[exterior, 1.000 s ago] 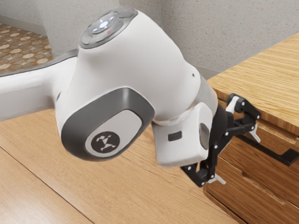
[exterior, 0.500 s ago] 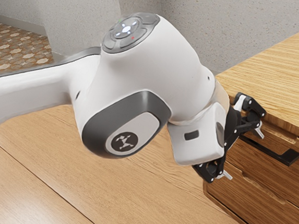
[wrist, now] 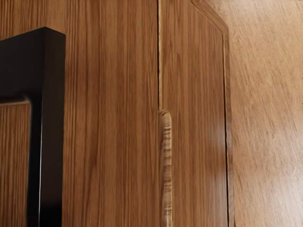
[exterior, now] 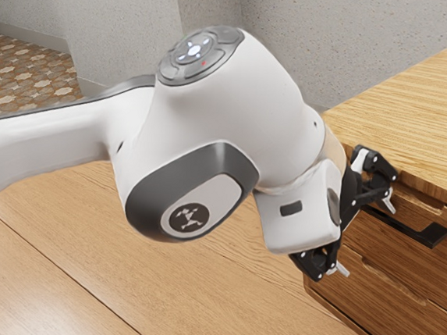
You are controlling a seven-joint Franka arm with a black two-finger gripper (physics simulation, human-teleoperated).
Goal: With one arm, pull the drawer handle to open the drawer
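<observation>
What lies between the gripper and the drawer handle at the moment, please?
Nothing. In the exterior view the open gripper stands right at the handle's near end, one finger above it and one below, with only bare drawer front behind.

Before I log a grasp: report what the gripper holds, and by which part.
Nothing is held. The gripper is open, fingers wide apart beside one end of the drawer handle, not closed on it.

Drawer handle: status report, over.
Gripper open at drawer handle end, not clamped. Drawer looks shut. No obstruction seen.
</observation>
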